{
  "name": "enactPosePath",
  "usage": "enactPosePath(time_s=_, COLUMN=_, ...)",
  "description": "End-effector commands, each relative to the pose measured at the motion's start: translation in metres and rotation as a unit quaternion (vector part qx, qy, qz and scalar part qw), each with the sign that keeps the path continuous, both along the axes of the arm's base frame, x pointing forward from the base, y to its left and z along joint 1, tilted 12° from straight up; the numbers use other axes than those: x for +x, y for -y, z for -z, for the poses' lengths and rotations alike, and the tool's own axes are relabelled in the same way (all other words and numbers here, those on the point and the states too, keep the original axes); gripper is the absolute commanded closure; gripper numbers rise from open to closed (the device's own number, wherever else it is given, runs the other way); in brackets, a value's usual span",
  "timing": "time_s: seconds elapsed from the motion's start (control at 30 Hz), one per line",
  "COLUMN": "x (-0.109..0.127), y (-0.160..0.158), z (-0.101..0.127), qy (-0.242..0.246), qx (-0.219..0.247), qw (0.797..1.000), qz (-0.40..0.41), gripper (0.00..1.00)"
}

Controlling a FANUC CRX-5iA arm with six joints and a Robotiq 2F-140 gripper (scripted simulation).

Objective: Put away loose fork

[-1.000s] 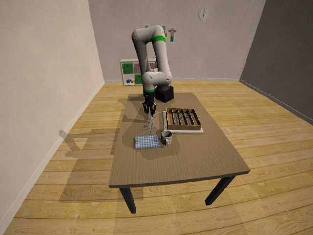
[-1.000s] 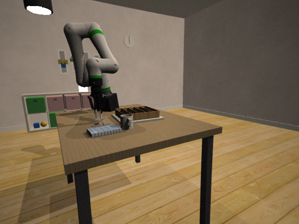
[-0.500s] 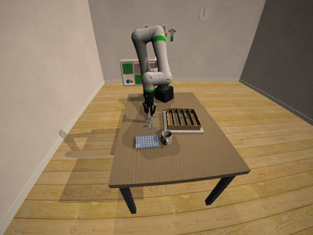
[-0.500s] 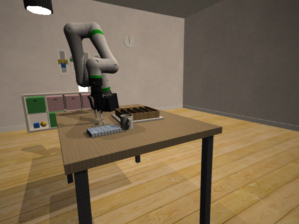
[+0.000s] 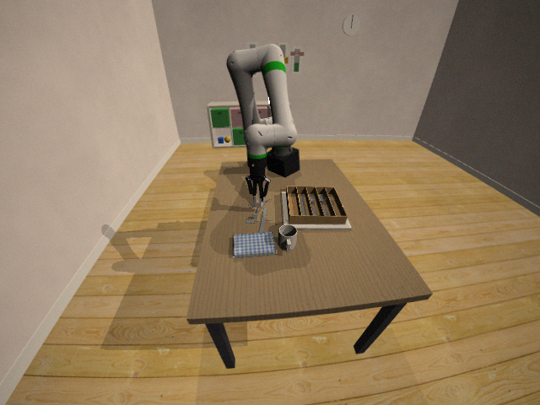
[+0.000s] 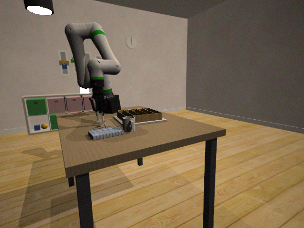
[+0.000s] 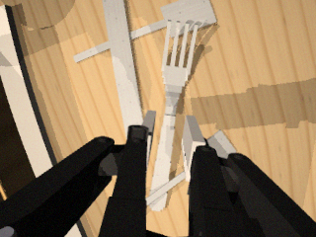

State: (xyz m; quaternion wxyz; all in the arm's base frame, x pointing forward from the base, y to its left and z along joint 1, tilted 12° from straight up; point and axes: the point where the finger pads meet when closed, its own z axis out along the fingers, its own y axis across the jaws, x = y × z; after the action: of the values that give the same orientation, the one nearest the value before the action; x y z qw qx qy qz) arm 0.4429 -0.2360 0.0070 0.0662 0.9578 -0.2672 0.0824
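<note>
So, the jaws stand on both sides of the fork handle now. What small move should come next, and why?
Probably close the jaws on the handle of the loose fork. The handle runs between the two fingertips with a gap on each side, so nothing seems gripped yet. The fork lies on the table beside a knife. Lifting before closing would likely leave it behind.
</note>
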Motion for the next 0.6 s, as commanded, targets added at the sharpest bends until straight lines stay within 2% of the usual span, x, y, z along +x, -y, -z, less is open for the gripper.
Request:
enactPosePath(time_s=0.0, x=0.0002, y=0.0, z=-0.0002, qy=0.0, qx=0.0, qw=1.0, qz=0.0, gripper=0.83)
enactPosePath(time_s=0.57, x=0.0011, y=0.0013, z=0.0072, qy=0.0, qx=0.0, qw=1.0, qz=0.0, gripper=0.83)
